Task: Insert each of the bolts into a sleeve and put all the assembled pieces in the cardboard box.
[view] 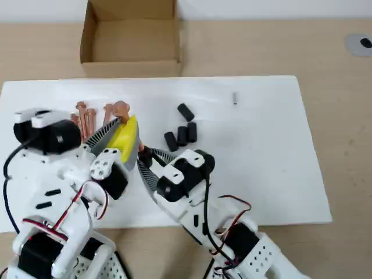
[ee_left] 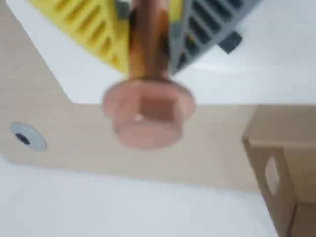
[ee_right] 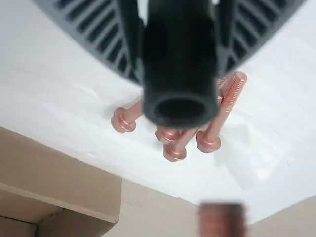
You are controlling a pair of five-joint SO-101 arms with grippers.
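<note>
Left gripper (view: pixel 122 120): yellow and grey fingers clenched on the shank of a copper flange bolt (ee_left: pixel 148 112), head sticking out past the fingertips. It sits over the left part of the white sheet (view: pixel 261 163).

Right gripper (view: pixel 145 157): just right of and nearer than the left one, grey fingers grasping a black sleeve (ee_right: pixel 178 84) by its sides. The bore at the open end is visible.

The two grippers are close together. I cannot tell whether bolt and sleeve touch.

Loose copper bolts (view: pixel 84 116): a small cluster lying on the sheet, just left of the left gripper.

Loose black sleeves (view: pixel 181 135): three side by side on the sheet right of the grippers, and a single sleeve (view: pixel 185 111) a little farther back.

Cardboard box (view: pixel 131 61): open top up, on the bare wooden table (view: pixel 261 46) just beyond the sheet's far edge, left of centre.

Small grey pin-like item (view: pixel 235 99) on the far part of the sheet. Too small to identify.
</note>
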